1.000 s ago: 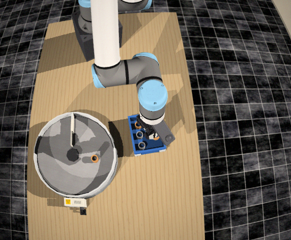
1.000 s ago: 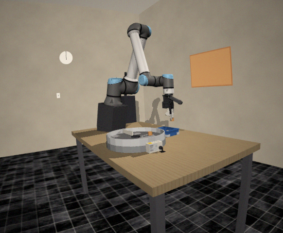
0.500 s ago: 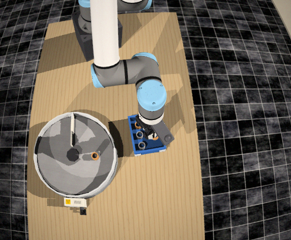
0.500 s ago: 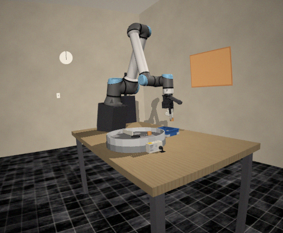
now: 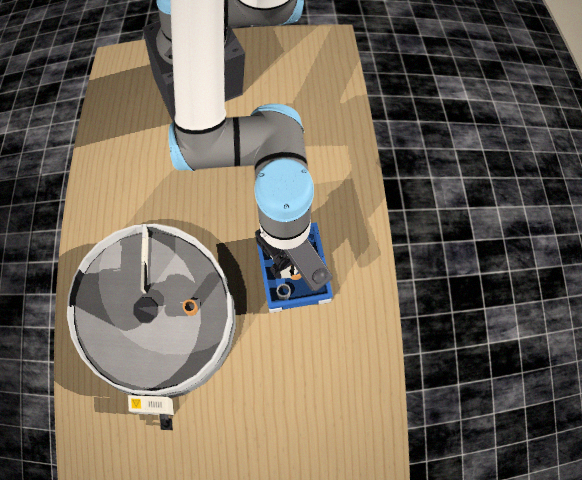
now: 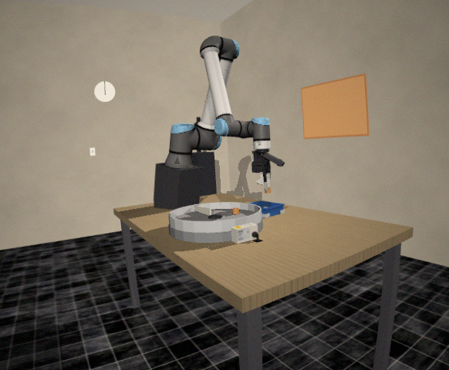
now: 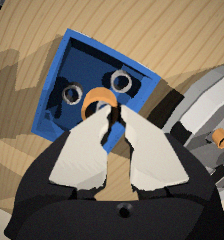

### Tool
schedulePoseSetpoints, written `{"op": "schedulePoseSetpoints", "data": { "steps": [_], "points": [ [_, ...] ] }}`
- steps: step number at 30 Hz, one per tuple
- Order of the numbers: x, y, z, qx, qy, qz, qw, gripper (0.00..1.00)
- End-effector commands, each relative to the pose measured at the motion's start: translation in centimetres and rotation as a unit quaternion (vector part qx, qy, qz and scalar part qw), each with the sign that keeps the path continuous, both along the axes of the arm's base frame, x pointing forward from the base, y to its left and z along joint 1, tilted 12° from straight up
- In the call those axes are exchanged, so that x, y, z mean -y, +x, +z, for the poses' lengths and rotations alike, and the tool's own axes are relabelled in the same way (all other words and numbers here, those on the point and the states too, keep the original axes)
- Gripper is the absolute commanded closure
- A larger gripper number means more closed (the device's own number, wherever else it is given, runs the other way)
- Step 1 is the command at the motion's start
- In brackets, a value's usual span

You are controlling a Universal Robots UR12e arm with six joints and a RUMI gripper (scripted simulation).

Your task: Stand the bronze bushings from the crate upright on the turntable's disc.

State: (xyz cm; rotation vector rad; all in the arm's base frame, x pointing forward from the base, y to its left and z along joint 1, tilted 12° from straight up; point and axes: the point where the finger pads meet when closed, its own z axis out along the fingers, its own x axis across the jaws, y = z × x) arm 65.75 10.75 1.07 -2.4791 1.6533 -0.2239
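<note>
My gripper (image 5: 292, 270) (image 6: 267, 186) (image 7: 114, 106) is shut on the wall of a bronze bushing (image 5: 295, 277) (image 6: 268, 190) (image 7: 98, 93), held high above the blue crate (image 5: 300, 301) (image 7: 51, 80). In the crate, one steel bushing (image 5: 278, 292) shows in the top view; the wrist view shows two steel bushings (image 7: 64, 95) (image 7: 112, 81). A grey part shows through the held ring; the fingers and ring hide the rest. Another bronze bushing (image 5: 190, 313) (image 6: 235, 211) (image 7: 218, 136) stands upright on the turntable's disc (image 5: 146, 366), beside the dark hub (image 5: 145, 310).
A raised pale wall (image 5: 231, 315) (image 6: 213, 226) rings the disc. A white bar (image 5: 144, 253) (image 6: 204, 210) reaches from that wall towards the hub. A white box (image 5: 150, 404) (image 6: 244, 233) sits at the turntable's front. The crate stands to the right of the turntable in the top view.
</note>
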Motion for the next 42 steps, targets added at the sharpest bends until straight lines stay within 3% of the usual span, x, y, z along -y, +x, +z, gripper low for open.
{"op": "schedulePoseSetpoints", "data": {
  "steps": [1,12,14,42],
  "points": [
    [1.9,-0.5,-0.1,0.001,0.000,0.000,1.000,1.00],
    [8.2,-2.2,-0.8,0.001,0.000,0.000,1.000,1.00],
    [8.2,-2.2,-0.8,0.001,0.000,0.000,1.000,1.00],
    [27.0,-7.3,-2.7,0.001,0.000,0.000,1.000,1.00]
  ]
}}
